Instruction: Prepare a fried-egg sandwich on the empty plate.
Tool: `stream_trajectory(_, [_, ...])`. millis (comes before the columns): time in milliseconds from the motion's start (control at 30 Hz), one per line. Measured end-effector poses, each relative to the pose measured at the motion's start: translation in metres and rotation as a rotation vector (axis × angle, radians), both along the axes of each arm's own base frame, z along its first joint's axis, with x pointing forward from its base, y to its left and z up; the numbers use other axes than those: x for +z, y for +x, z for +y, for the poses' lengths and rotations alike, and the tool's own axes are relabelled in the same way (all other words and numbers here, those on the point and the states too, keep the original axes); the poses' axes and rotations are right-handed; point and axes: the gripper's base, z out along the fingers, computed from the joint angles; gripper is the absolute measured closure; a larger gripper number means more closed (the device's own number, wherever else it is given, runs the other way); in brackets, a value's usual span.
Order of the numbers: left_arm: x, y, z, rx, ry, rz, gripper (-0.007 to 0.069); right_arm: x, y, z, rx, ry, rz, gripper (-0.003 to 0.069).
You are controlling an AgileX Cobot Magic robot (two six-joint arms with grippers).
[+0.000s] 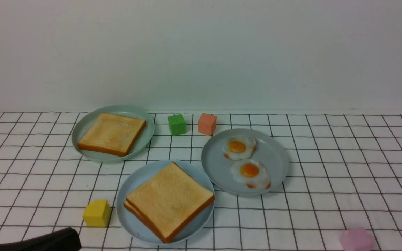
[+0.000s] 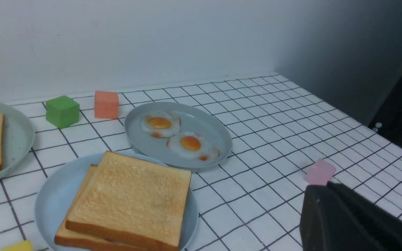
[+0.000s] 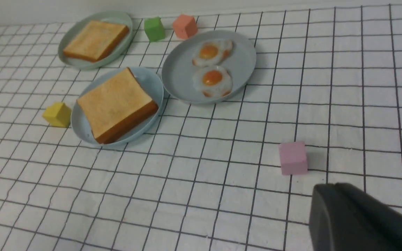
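Two toast slices (image 1: 169, 200) lay stacked on the sky-blue plate (image 1: 133, 181). Two fried eggs (image 1: 250, 172) sat on the grey-blue plate (image 1: 274, 153). Left gripper (image 1: 47, 241) and right gripper (image 3: 358, 219) showed only dark edges; their opening could not be told.

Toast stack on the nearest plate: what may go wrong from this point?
1. No egg shows between the top slice and the lower slice. Two eggs lie on the grey plate, so the sandwich may end without filling.
2. The top slice sits shifted on the lower one and may slide if lifted.
3. The yellow block stands close beside the blue plate; a reaching arm might knock it.
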Motion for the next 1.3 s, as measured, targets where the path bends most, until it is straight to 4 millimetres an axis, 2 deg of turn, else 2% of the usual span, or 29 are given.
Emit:
stream_trajectory(167, [-0.006,0.000,0.000,0.002,0.026,0.028,0.0638,-0.016,0.003,-0.003,-0.038,-0.016,0.000,0.0665])
stream_trajectory(267, [-0.009,0.000,0.001,0.005,0.049,0.054,0.0638,-0.032,0.020,0.003,-0.070,0.032,-0.002,0.0662])
stream_trajectory(333, [-0.010,0.000,0.001,0.005,0.057,0.062,0.0638,-0.036,0.024,0.004,-0.076,0.041,-0.001,0.0662])
stream_trajectory(367, [-0.011,0.000,0.001,0.006,0.067,0.072,0.0638,-0.047,0.030,0.007,-0.081,0.037,0.023,0.0662])
stream_trajectory(667, [-0.012,0.000,0.001,0.007,0.071,0.077,0.0638,-0.088,0.045,0.010,-0.102,-0.030,0.136,0.0656])
stream_trajectory(767, [-0.012,0.000,0.001,0.007,0.072,0.078,0.0638,-0.090,0.049,0.010,-0.124,-0.029,0.087,0.0662])
stream_trajectory(867, [-0.012,-0.001,0.001,0.007,0.073,0.078,0.0637,-0.100,0.062,0.009,-0.206,-0.044,-0.111,0.0670])
stream_trajectory(933, [-0.012,-0.001,0.001,0.007,0.073,0.078,0.0637,-0.116,0.068,0.008,-0.266,-0.069,-0.197,0.0670])
stream_trajectory(967, [-0.012,-0.001,0.001,0.007,0.073,0.078,0.0637,-0.134,0.072,0.008,-0.298,-0.081,-0.211,0.0670])
stream_trajectory(1000, [-0.012,-0.001,0.001,0.007,0.073,0.078,0.0637,-0.145,0.073,0.007,-0.318,-0.079,-0.223,0.0670])
stream_trajectory(1167, [-0.012,-0.001,0.001,0.007,0.073,0.078,0.0634,-0.199,0.076,0.006,-0.363,-0.075,-0.198,0.0670])
stream_trajectory(1300, [-0.012,-0.001,0.002,0.007,0.073,0.078,0.0628,-0.201,0.076,0.005,-0.351,-0.116,-0.201,0.0671])
